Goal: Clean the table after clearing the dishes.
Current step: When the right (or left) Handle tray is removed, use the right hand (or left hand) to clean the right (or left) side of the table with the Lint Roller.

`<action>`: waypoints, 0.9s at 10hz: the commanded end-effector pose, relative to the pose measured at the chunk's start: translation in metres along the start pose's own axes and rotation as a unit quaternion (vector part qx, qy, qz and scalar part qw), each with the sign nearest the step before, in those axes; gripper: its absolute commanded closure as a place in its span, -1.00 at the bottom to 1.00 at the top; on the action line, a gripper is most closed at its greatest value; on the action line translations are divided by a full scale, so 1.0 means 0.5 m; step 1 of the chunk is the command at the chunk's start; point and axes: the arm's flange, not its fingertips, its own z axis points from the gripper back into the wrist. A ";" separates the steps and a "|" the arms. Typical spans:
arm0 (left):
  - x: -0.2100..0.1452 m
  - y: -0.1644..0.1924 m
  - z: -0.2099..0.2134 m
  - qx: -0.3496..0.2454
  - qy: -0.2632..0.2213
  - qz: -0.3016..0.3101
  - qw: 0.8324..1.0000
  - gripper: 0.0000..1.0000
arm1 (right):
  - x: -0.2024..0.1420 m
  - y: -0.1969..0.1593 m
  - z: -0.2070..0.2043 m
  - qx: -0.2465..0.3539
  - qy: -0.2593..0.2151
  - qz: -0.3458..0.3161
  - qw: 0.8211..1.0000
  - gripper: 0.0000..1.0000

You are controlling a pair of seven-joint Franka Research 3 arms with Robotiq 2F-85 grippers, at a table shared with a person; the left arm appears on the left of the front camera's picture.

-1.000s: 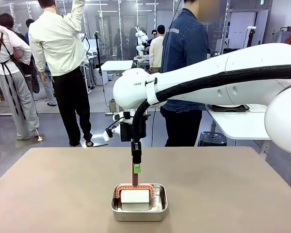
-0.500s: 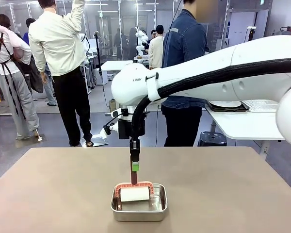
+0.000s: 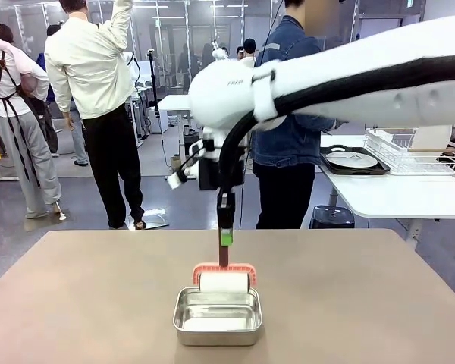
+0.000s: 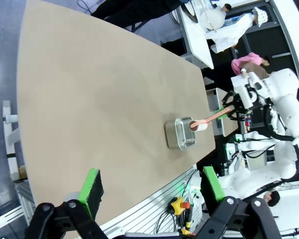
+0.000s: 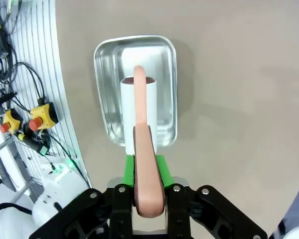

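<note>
Hanging roller (image 3: 224,282) over pan (image 3: 217,336) on table (image 3: 83,296)

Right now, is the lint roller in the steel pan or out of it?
Out. In the front view the lint roller hangs above the far rim of the steel pan, held by the right gripper; the pan is empty.

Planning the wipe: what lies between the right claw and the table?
In the front view, the pink-handled roller that the right claw is shut on hangs below it, over the far rim of the steel pan on the table.
</note>
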 end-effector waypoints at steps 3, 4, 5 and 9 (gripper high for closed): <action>0.000 -0.007 0.007 -0.006 -0.001 -0.001 1.000 -1.00 | -0.202 0.045 0.056 -0.025 -0.133 -0.234 0.963 1.00; 0.000 -0.007 0.007 -0.006 -0.001 -0.001 1.000 -1.00 | -0.240 0.051 0.059 -0.073 -0.073 -0.318 0.942 1.00; 0.000 -0.007 0.007 -0.006 -0.001 -0.001 1.000 -1.00 | -0.278 0.055 0.057 -0.071 -0.110 -0.355 0.925 1.00; 0.000 -0.007 0.007 -0.006 -0.001 -0.001 1.000 -1.00 | -0.326 0.029 0.063 -0.060 -0.128 -0.381 0.914 1.00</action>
